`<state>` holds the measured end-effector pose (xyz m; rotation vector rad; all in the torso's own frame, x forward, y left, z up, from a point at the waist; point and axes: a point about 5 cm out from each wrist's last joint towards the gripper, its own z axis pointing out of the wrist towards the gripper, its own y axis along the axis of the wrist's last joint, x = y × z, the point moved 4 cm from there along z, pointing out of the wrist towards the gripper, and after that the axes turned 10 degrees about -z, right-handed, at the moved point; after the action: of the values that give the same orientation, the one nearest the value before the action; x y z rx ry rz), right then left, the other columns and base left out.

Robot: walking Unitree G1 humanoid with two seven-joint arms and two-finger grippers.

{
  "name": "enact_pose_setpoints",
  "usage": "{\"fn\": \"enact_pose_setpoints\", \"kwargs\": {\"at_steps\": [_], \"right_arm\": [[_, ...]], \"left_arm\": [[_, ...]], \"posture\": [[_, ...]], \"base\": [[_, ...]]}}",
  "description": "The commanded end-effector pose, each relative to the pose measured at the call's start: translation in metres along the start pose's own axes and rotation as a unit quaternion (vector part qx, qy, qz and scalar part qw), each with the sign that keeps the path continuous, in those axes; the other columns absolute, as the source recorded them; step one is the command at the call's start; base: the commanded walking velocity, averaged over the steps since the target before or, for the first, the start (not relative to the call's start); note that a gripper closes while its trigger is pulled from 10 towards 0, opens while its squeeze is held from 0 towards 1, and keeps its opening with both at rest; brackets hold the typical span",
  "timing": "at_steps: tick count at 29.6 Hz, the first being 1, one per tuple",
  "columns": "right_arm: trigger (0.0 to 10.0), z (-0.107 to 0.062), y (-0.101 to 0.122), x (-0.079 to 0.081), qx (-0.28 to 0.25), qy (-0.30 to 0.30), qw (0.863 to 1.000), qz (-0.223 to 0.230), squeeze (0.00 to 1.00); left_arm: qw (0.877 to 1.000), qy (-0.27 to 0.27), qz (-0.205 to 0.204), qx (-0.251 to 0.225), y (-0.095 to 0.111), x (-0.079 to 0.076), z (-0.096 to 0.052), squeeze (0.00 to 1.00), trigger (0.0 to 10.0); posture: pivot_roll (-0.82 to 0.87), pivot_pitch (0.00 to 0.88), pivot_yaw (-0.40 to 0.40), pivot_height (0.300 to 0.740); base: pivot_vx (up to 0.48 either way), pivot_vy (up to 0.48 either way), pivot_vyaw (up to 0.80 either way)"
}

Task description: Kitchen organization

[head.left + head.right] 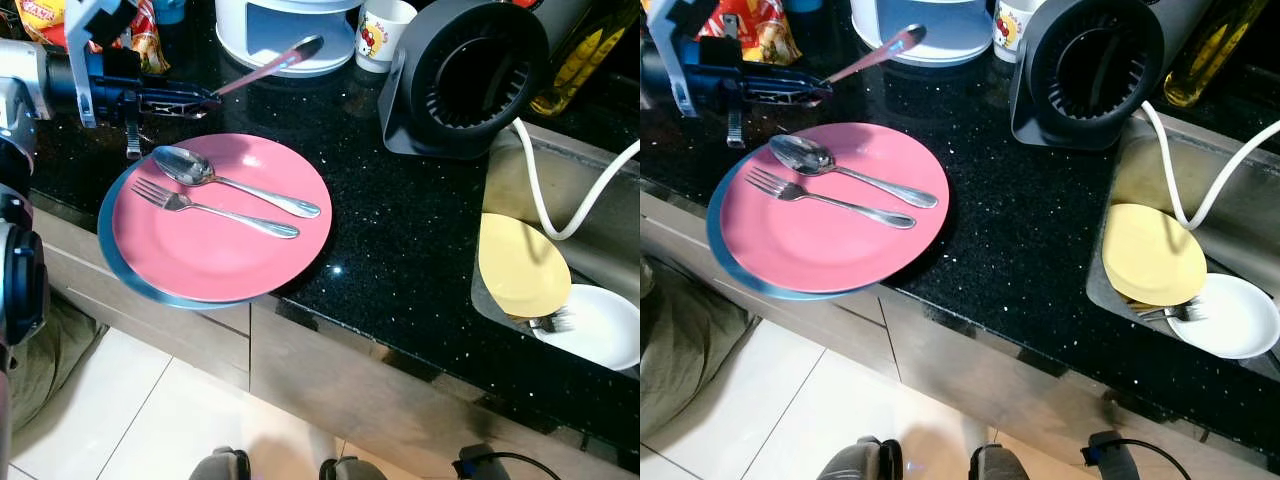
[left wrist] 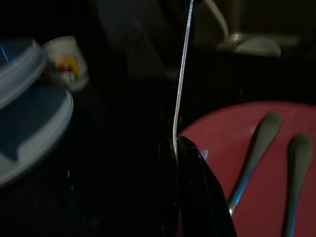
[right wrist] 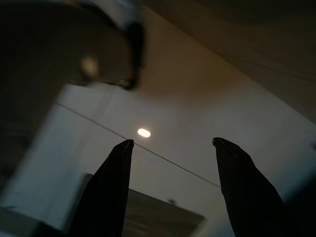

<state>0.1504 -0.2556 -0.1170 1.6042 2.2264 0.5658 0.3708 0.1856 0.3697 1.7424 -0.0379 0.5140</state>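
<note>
A pink plate (image 1: pixel 200 245) lies on a blue plate (image 1: pixel 118 255) at the counter's front edge, left of centre. On the pink plate rest a spoon (image 1: pixel 225 178) and a fork (image 1: pixel 210 210), side by side. My left gripper (image 1: pixel 205 97) hovers just behind the plates, shut on the handle of a table knife (image 1: pixel 272 64) that points toward the back of the counter. In the left wrist view the knife (image 2: pixel 181 74) runs straight out from the closed fingers (image 2: pixel 190 173). My right gripper (image 3: pixel 173 143) hangs open over the floor.
A black counter (image 1: pixel 400 230) carries a white appliance (image 1: pixel 285 30), a cartoon mug (image 1: pixel 380 32), a black fan-like appliance (image 1: pixel 470 75) and snack packets (image 1: pixel 45 15). The sink (image 1: pixel 590 240) at right holds a yellow plate (image 1: pixel 520 265), a white plate (image 1: pixel 600 325), a fork and a hose.
</note>
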Motion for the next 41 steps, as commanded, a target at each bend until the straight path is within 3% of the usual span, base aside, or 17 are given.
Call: {"fn": "enact_pose_setpoints", "kwargs": {"at_steps": [1,5,10,14,16,21,22,26,27,28,29,30,32,36,41], "right_arm": [[10.0,-0.005,-0.007,-0.001,-0.001,0.016,1.000,0.009,0.00],[10.0,-0.007,-0.003,0.007,-0.020,0.072,0.997,0.005,0.00],[10.0,-0.005,0.006,0.023,-0.041,0.137,0.990,-0.004,0.00],[10.0,-0.002,0.014,0.022,-0.045,0.129,0.991,-0.008,0.00],[10.0,0.001,0.012,0.022,-0.025,0.114,0.993,-0.008,0.00],[10.0,0.002,0.014,0.024,-0.025,0.115,0.993,-0.009,0.00],[10.0,0.004,0.017,0.028,-0.030,0.127,0.991,-0.005,0.00],[10.0,0.004,0.022,0.034,-0.037,0.153,0.988,-0.005,0.00],[10.0,0.004,0.025,0.036,-0.042,0.163,0.986,-0.005,0.00],[10.0,0.004,0.025,0.036,-0.042,0.163,0.986,-0.005,0.00],[10.0,0.003,0.028,0.036,-0.046,0.171,0.984,-0.007,0.00],[10.0,0.003,0.030,0.036,-0.049,0.175,0.983,-0.008,0.00],[10.0,0.003,0.032,0.036,-0.048,0.182,0.982,-0.016,0.00],[10.0,0.003,0.035,0.036,-0.048,0.187,0.981,-0.022,0.00],[10.0,0.004,0.036,0.036,-0.045,0.187,0.981,-0.028,0.00]], "left_arm": [[1.000,-0.002,0.012,-0.016,0.011,0.000,-0.005,0.00,0.0],[0.998,-0.016,0.006,-0.065,0.025,-0.005,-0.007,0.00,0.0],[0.989,-0.064,0.001,-0.130,0.041,-0.023,-0.008,0.00,0.0],[0.983,-0.094,0.004,-0.159,0.044,-0.036,-0.005,0.00,0.0],[0.973,-0.120,-0.004,-0.198,0.047,-0.049,-0.003,0.00,0.0],[0.964,-0.148,-0.006,-0.222,0.047,-0.068,0.002,0.00,0.0],[0.951,-0.161,-0.028,-0.262,0.050,-0.085,0.006,0.00,0.0],[0.940,-0.158,-0.058,-0.298,0.046,-0.101,0.015,0.00,0.0],[0.936,-0.153,-0.070,-0.311,0.044,-0.106,0.018,0.00,2.1],[0.936,-0.153,-0.070,-0.311,0.044,-0.106,0.018,0.00,2.1],[0.929,-0.148,-0.087,-0.328,0.042,-0.110,0.021,0.00,4.0],[0.925,-0.144,-0.098,-0.338,0.041,-0.113,0.022,0.00,4.5],[0.916,-0.130,-0.119,-0.360,0.037,-0.119,0.029,0.00,10.0],[0.906,-0.118,-0.141,-0.381,0.033,-0.126,0.038,0.00,10.0],[0.905,-0.089,-0.163,-0.384,0.027,-0.135,0.050,0.00,10.0]], "posture": [[0.01,0.164,-0.052,0.740],[0.01,0.155,-0.048,0.740],[0.02,0.147,-0.039,0.740],[0.02,0.141,-0.035,0.740],[0.02,0.140,-0.035,0.740],[0.03,0.135,-0.043,0.740],[0.03,0.132,-0.047,0.740],[0.04,0.128,-0.050,0.740],[0.04,0.126,-0.053,0.740],[0.04,0.126,-0.053,0.740],[0.04,0.125,-0.053,0.740],[0.04,0.124,-0.054,0.740],[0.04,0.121,-0.056,0.740],[0.04,0.119,-0.057,0.740],[0.05,0.117,-0.061,0.740]], "base": [[0.000,0.000,0.00],[0.000,0.000,0.00],[0.000,0.000,0.00],[0.000,0.000,0.00],[0.000,0.000,0.00],[0.000,0.000,0.00],[0.000,0.000,0.00],[0.000,0.000,-0.60],[0.000,0.000,-0.80],[0.000,0.000,-0.80],[0.000,0.000,-0.80],[0.000,0.000,-0.80],[0.000,0.000,-0.80],[0.000,0.000,-0.80],[0.000,0.000,-0.80]]}}
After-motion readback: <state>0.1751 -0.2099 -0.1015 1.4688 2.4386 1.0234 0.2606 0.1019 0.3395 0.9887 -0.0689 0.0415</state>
